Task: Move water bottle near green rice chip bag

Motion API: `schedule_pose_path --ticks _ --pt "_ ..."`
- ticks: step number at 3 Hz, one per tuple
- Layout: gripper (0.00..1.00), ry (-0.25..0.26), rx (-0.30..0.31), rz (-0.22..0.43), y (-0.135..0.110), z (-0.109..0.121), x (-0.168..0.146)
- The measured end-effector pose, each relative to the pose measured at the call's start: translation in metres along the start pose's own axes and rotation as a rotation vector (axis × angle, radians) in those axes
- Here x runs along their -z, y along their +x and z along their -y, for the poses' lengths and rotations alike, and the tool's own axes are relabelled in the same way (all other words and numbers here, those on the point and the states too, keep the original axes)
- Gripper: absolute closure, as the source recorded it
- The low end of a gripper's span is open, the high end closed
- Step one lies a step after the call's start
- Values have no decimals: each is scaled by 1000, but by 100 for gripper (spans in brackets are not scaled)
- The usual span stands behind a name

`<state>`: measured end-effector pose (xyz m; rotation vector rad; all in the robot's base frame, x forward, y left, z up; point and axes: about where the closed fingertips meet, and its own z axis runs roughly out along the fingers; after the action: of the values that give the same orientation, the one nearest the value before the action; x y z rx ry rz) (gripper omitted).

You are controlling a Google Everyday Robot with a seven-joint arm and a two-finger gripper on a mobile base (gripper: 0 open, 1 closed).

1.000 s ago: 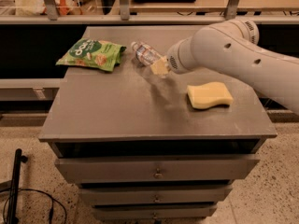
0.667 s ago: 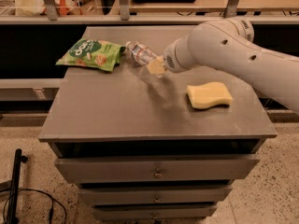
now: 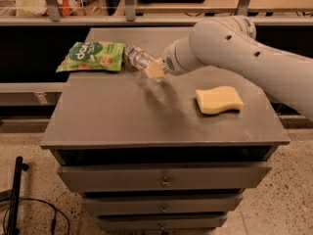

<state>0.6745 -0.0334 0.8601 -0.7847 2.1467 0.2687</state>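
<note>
- The white arm (image 3: 234, 48) reaches in from the right, sloping down and leftward across the back of the grey cabinet top (image 3: 122, 116).
- The gripper (image 3: 155, 70) sits at the arm's left tip, above the top's rear middle.
- Its tan fingers are closed on one end of the water bottle (image 3: 137, 57), which is tilted, its other end just beside the green rice chip bag (image 3: 93, 56).
- Count: one bottle, one bag lying flat at the rear left, one yellow sponge (image 3: 218, 100) on the right, well apart from both.
</note>
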Motion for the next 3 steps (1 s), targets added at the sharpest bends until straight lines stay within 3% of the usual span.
schedule_pose_path --ticks 1,3 --pt "84 -22 -4 -14 -2 -8 -3" --pt "37 -31 -13 -49 -2 -19 3"
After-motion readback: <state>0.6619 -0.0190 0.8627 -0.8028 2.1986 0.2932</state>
